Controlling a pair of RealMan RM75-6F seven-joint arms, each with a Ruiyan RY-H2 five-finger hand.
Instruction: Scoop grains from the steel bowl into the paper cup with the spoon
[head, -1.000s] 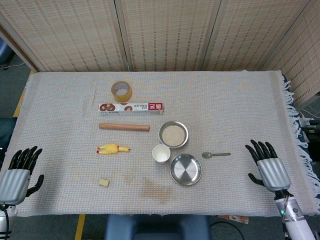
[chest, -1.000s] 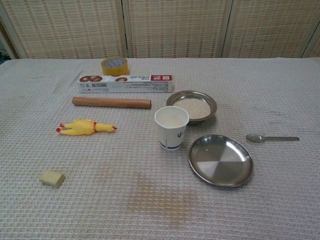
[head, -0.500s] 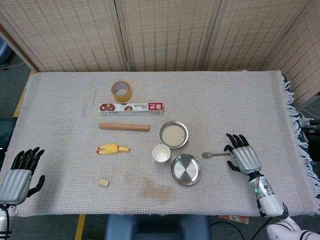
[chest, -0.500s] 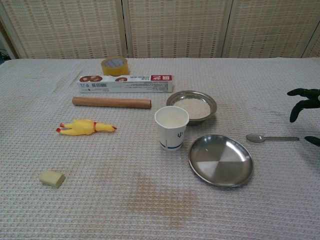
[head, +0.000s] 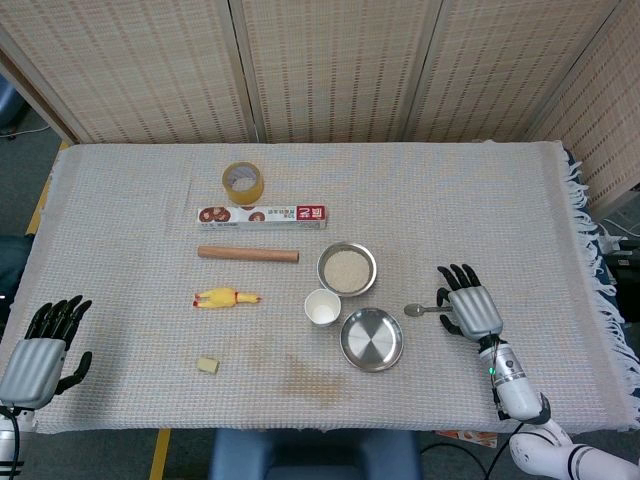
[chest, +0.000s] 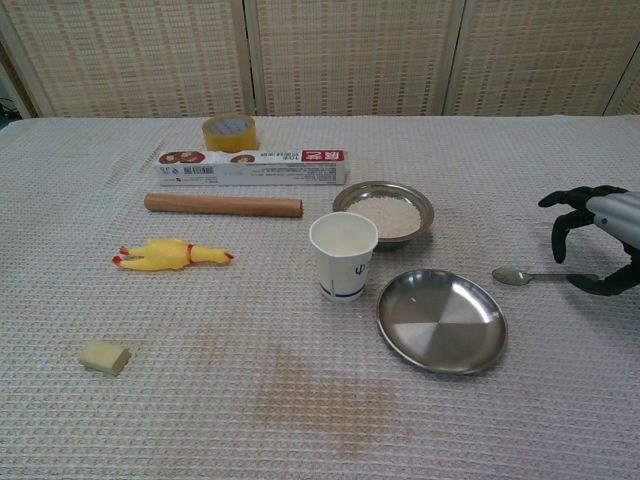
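Note:
The steel bowl (head: 347, 268) (chest: 384, 212) holds pale grains and stands just behind the white paper cup (head: 322, 307) (chest: 343, 255). To their right the metal spoon (head: 420, 310) (chest: 530, 276) lies flat on the cloth, bowl end pointing left. My right hand (head: 468, 308) (chest: 600, 240) hovers over the spoon's handle end, fingers spread and curved downward, thumb low beside the handle tip; it holds nothing. At the table's front left corner my left hand (head: 40, 355) hovers with fingers apart and empty, seen only in the head view.
An empty steel plate (head: 371, 339) (chest: 441, 320) lies in front of the cup. A wooden rod (head: 248, 254), a long box (head: 262, 215) and a tape roll (head: 243, 183) lie behind. A yellow rubber chicken (head: 226, 297) and a small yellow block (head: 207, 365) lie left.
My right hand has moved left from the table's right edge to above the spoon's handle. The spoon and the left hand have stayed in place.

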